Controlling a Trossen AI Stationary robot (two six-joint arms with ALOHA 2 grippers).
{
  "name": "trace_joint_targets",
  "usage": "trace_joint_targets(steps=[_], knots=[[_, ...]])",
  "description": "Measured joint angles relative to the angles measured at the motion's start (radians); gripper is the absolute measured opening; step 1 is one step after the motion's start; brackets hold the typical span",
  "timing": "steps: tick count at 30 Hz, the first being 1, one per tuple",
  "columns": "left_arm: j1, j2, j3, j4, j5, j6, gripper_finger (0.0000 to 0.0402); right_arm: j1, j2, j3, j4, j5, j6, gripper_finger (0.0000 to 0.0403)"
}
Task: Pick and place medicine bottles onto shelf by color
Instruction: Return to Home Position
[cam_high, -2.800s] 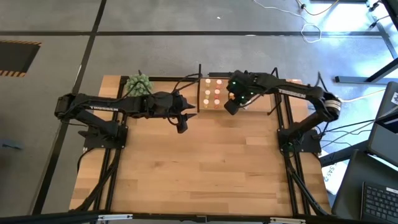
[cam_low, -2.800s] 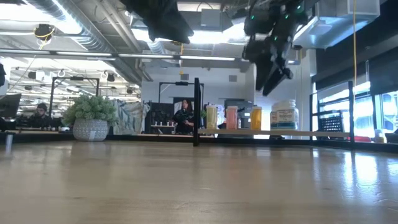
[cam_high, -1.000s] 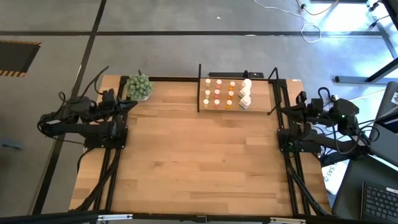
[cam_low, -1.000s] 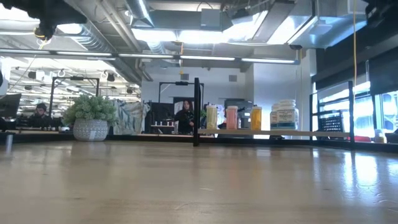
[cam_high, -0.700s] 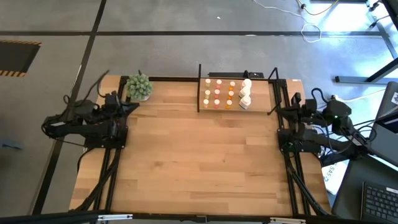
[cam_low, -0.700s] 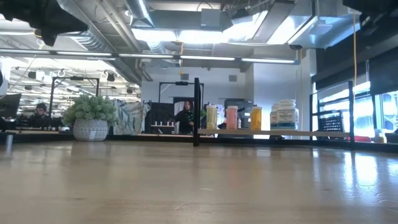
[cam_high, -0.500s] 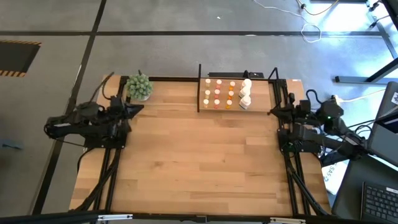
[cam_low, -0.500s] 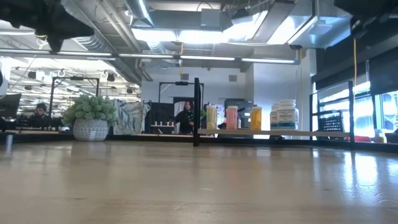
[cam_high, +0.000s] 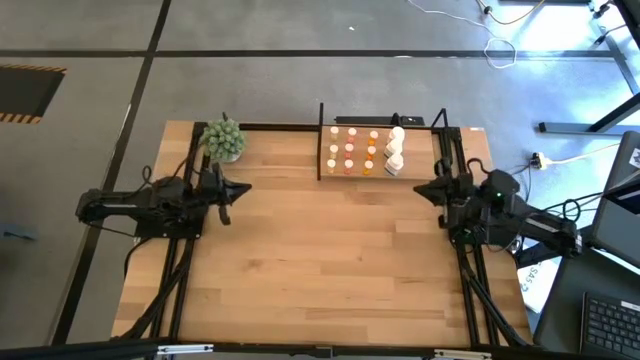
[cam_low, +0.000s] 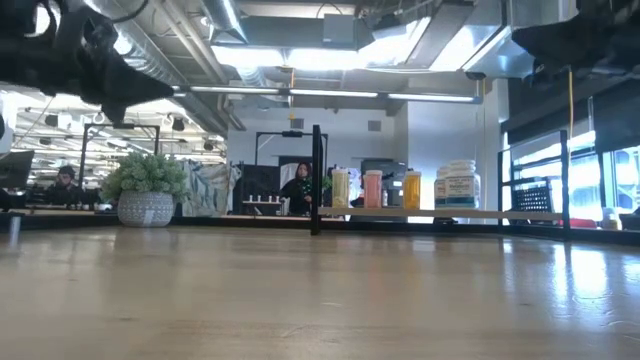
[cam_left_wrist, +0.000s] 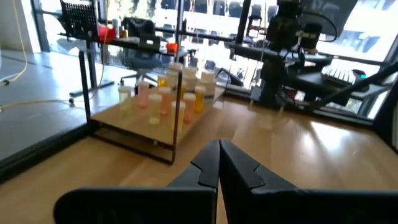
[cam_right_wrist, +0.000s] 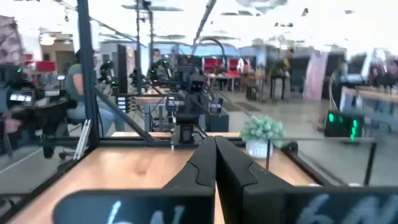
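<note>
- Along the far edge of the table (cam_high: 320, 270), the shelf (cam_high: 424, 160) is standing between its thin black uprights. The medicine bottles (cam_high: 350, 150) are sitting on its light-wood board.
- From above, the small bottles are lining up by body colour. Yellowish ones are sitting on the side toward the left arm, pinkish-red ones beside them, and orange ones next.
- The larger white bottles (cam_high: 394, 151) are closing the group on the side toward the right arm.
- At table height, the bottles are standing upright, side by side on the board.
- The left gripper (cam_high: 226, 192) is hanging over the table's left side, pointing toward the middle and well apart from the shelf. In its wrist view its fingers (cam_left_wrist: 208, 165) are pressing together with nothing between them.
- The right gripper (cam_high: 424, 190) is hanging over the table's right side, pointing inward. It is sitting near the shelf's front corner on that side but apart from it. Its fingers (cam_right_wrist: 204, 165) are also closing against each other, empty.
- A green plant (cam_high: 223, 138) is sitting at the far left corner of the table, near the left arm and well apart from the shelf.
- Beyond the table, a person (cam_low: 297, 186) is showing in the room, just behind the shelf's upright.
</note>
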Motion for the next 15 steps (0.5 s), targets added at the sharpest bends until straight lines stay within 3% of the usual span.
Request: trace_joint_targets(steps=[8,15], knots=[[0.0,0.001,-0.086,0.08,0.005,-0.003,0.0003,0.0,0.0,-0.158,0.215,-0.098,-0.255,0.0002],[0.0,0.0,-0.085,0.076,0.008,0.027,0.0004,0.0,0.0,-0.187,0.206,-0.097,-0.249,0.0004]])
